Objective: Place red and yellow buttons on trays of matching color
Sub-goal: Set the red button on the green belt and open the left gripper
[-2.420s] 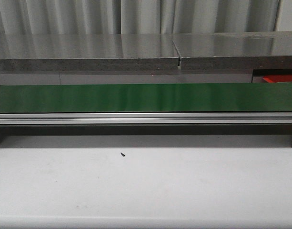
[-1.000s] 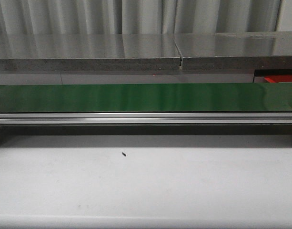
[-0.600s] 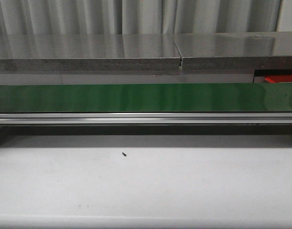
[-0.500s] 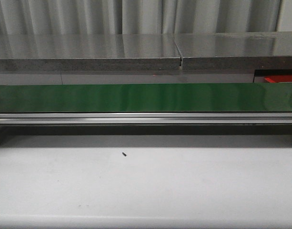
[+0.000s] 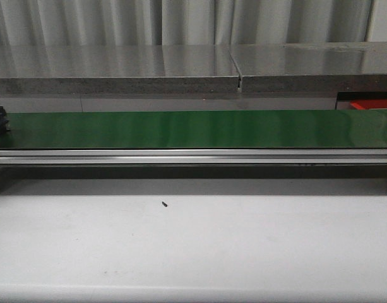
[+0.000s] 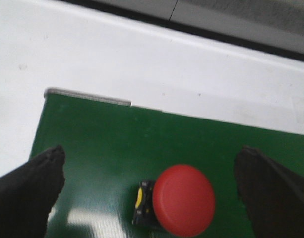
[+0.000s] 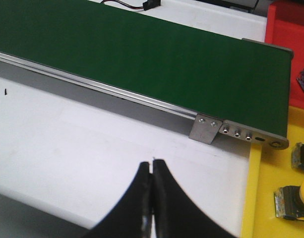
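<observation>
My left hand [image 6: 147,198] is wide open over the end of the green belt [image 6: 142,144]. Its two dark fingers [image 6: 28,191] stand far apart, one on each side of a red button [image 6: 184,199]. The button lies on the belt between them, and nothing touches it yet. I think I hold my hand this way so the button fits in the gap and I can close on it. A small black and yellow part [image 6: 142,208] sticks out of the button's side. It may get in the way of a clean grip.

My right hand [image 7: 152,171] is shut tight, with nothing in it. It hangs over the white tabletop [image 7: 92,148], near the other end of the belt. I think it waits there because the trays are on that side. The yellow tray [image 7: 261,198] is just beside it and has two yellow buttons [image 7: 295,198] in it. A red tray [image 7: 290,44] sits past the end of the belt.

From the front, the red button's base shows as a dark bit at the belt's left edge. The red tray is far off at the right end, so the red button has a long way to go. A tiny black speck [image 5: 163,204] lies on the tabletop, well away from it all.
</observation>
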Controlling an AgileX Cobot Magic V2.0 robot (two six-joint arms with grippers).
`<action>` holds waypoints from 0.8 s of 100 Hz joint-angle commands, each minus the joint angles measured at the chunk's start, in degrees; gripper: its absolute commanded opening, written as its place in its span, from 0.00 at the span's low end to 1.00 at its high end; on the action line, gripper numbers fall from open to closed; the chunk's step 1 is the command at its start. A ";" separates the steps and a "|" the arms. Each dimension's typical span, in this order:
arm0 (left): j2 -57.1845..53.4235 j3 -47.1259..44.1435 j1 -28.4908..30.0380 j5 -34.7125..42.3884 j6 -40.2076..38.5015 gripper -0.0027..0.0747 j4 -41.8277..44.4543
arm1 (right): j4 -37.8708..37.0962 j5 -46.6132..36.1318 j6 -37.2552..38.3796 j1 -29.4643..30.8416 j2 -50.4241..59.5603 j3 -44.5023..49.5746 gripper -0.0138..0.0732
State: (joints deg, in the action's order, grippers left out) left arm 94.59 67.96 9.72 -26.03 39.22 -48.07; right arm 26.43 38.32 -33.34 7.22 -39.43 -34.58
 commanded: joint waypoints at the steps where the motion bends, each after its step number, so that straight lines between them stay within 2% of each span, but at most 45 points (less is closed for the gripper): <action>1: -3.84 4.35 -0.10 0.96 0.02 0.90 -0.92 | 1.10 -2.80 -0.37 -0.14 0.15 -1.53 0.08; 12: -3.84 7.58 1.50 0.93 0.02 0.90 0.95 | 1.10 -2.80 -0.37 -0.14 0.15 -1.53 0.08; 27: -2.12 10.06 6.60 0.83 -0.09 0.89 1.05 | 1.10 -2.80 -0.37 -0.14 0.15 -1.53 0.08; 52: 7.44 14.43 14.91 -0.74 -0.09 0.89 1.17 | 1.10 -2.80 -0.37 -0.14 0.15 -1.53 0.08; 80: 18.01 23.40 16.85 -0.52 -0.09 0.89 3.68 | 1.10 -2.80 -0.37 -0.14 0.15 -1.53 0.08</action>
State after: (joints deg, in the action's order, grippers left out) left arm 113.12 86.87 26.47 -27.86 39.22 -44.40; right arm 26.43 38.32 -33.34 7.22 -39.43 -34.58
